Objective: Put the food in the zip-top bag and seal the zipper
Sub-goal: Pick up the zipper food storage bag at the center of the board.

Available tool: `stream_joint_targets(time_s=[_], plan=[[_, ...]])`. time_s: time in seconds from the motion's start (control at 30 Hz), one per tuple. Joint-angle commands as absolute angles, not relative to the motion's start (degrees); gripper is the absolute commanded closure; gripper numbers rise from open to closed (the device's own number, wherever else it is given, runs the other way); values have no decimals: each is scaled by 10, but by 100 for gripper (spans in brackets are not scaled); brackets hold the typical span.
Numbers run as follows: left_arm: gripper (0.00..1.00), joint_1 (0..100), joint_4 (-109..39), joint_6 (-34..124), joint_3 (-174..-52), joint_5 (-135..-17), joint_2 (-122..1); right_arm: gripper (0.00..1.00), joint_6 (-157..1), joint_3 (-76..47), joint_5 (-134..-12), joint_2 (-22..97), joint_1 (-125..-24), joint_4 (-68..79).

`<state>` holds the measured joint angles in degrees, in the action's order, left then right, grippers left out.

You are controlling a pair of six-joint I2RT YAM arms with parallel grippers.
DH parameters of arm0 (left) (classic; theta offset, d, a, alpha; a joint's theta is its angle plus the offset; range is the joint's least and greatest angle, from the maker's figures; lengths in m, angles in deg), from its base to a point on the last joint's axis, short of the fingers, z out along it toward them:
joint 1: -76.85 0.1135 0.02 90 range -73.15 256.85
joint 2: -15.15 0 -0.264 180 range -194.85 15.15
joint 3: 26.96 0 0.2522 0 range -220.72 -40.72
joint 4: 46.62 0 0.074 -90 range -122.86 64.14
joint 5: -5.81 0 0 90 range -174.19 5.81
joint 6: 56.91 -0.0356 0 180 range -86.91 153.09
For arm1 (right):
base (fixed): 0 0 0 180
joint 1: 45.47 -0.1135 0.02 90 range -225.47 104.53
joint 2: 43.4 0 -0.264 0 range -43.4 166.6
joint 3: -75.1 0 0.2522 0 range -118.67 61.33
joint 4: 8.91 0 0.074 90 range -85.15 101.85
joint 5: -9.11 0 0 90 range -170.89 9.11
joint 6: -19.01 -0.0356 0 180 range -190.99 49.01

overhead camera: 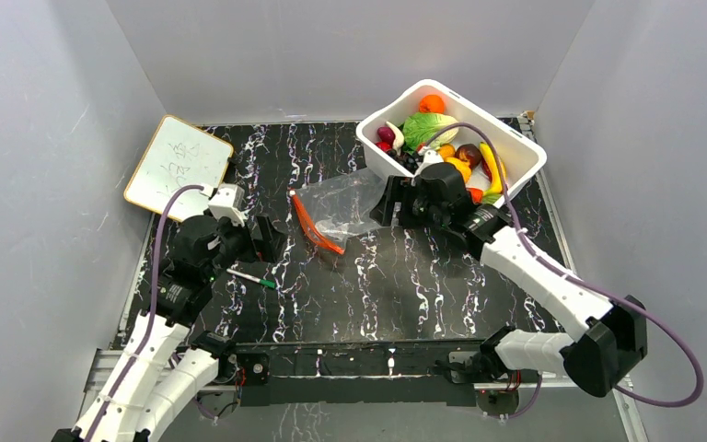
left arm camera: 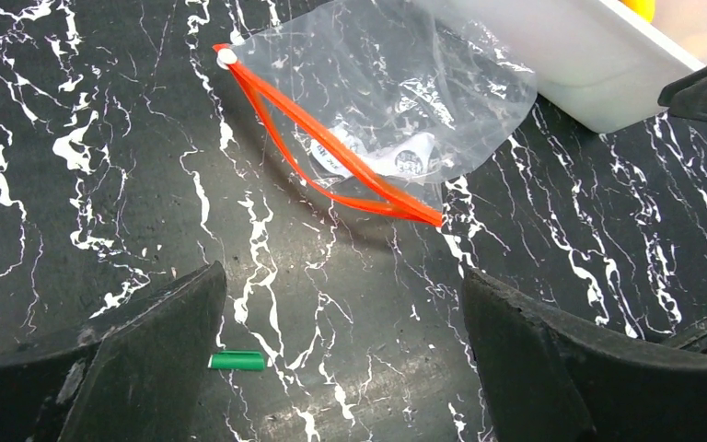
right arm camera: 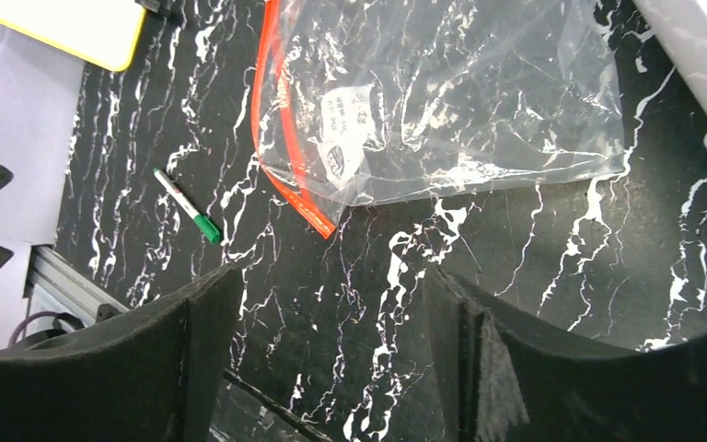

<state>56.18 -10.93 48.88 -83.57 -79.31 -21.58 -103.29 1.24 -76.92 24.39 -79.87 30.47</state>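
The clear zip-top bag (overhead camera: 350, 204) lies flat on the black marble table, empty but for a white label. Its red-orange zipper (overhead camera: 309, 224) faces left; it also shows in the left wrist view (left arm camera: 331, 152) and the right wrist view (right arm camera: 272, 138). The food (overhead camera: 442, 147) is piled in the white tub: orange, yellow, purple, red, white and green pieces. My left gripper (overhead camera: 267, 238) is open and empty, left of the zipper. My right gripper (overhead camera: 394, 201) is open and empty, at the bag's right edge beside the tub.
The white tub (overhead camera: 515, 147) stands at the back right. A yellow-framed whiteboard (overhead camera: 178, 166) lies at the back left. A green-and-white pen (overhead camera: 251, 277) lies near my left arm; it also shows in the right wrist view (right arm camera: 187, 206). Grey walls enclose the table.
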Motion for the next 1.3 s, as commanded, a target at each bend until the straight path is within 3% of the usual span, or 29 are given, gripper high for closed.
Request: stream_joint_targets(time_s=[0.0,0.17,0.37,0.93,1.07,1.27], plan=[[2,566,-129,483,-823,-808,-209,36,-1037,-10,-761,272,-815,267],[2,566,-130,486,-824,-821,-218,49,-1018,-32,-834,320,-867,258],[2,566,-117,485,-833,-862,-201,56,-980,-85,-913,407,-941,263],[2,566,-89,464,-827,-1016,-69,56,-888,-348,-1036,695,-1020,329],[2,566,-75,468,-832,-1051,-58,50,-860,-379,-1077,738,-1025,340],[2,566,-72,470,-833,-1055,-58,53,-819,-414,-1156,787,-1026,362]])
